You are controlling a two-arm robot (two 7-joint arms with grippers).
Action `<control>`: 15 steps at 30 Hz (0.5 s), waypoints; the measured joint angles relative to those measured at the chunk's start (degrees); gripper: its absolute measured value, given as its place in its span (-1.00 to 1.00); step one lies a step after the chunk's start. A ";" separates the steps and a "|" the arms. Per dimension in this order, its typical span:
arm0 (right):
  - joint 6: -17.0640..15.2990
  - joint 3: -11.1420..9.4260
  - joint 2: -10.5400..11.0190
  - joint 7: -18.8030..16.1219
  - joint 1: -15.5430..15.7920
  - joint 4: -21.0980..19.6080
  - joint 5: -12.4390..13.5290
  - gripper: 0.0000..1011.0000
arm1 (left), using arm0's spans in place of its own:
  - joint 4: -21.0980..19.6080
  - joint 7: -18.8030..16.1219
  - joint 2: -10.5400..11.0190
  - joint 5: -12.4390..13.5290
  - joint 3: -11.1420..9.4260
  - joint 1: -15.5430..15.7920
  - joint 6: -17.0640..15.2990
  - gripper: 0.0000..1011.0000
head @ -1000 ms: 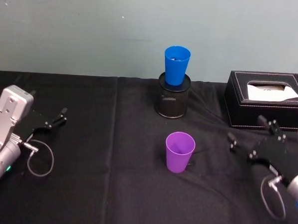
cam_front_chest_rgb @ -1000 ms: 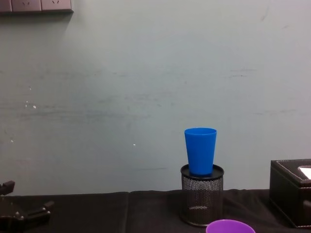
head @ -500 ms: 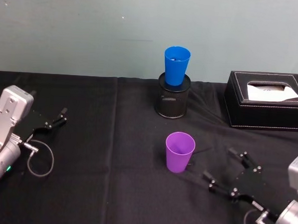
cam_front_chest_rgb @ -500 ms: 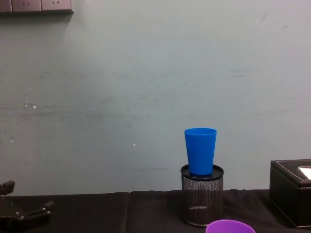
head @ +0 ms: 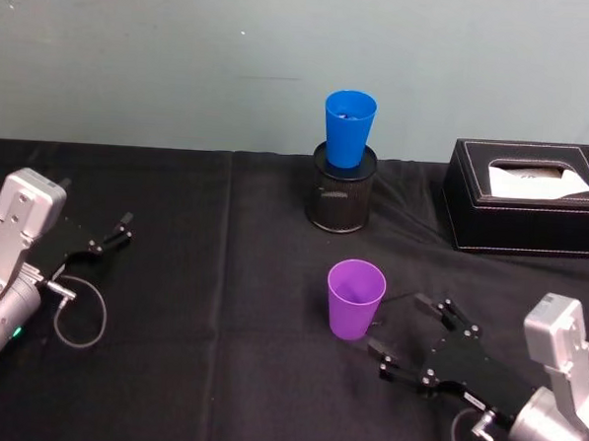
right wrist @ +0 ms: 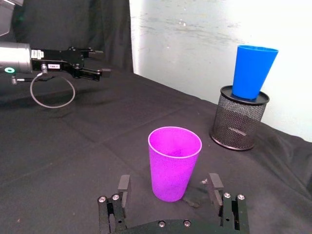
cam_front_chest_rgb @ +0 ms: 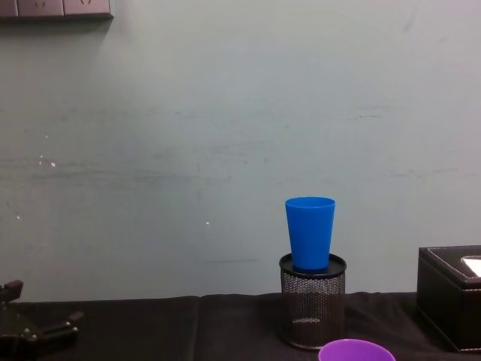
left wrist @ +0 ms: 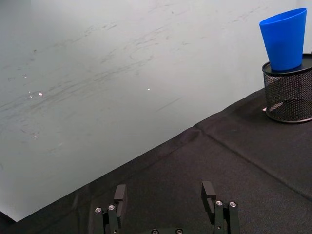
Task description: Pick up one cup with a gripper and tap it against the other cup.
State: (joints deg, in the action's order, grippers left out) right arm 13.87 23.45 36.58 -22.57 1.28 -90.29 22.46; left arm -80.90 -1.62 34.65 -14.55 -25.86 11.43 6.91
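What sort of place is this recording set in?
Probably a robot test bench in a lab: a table draped in black cloth against a bare pale wall, staged with a purple plastic tumbler, a blue plastic tumbler atop a black wire-mesh cylinder, the right claw open nearby.

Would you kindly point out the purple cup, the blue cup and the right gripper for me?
purple cup [head: 355, 303], head view, middle of its outer wall.
blue cup [head: 348, 134], head view, middle of its outer wall.
right gripper [head: 396, 323], head view, midway between its open fingertips.
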 joint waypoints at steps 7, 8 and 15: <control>-2.60 0.79 -3.40 -1.79 -3.33 3.12 0.01 0.98 | 0.00 0.00 0.00 0.00 0.00 0.00 0.00 0.98; -2.80 0.88 -3.73 -1.94 -3.66 3.42 0.00 0.98 | 0.00 0.00 0.00 0.00 0.00 0.00 0.00 0.98; -3.20 1.60 -6.87 -3.18 -6.55 7.02 -0.88 0.98 | 0.00 0.00 0.00 0.00 0.00 0.00 0.00 0.98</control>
State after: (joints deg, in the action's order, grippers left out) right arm 10.67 25.05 29.71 -25.75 -5.27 -83.27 21.57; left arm -80.90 -1.62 34.64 -14.55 -25.86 11.43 6.91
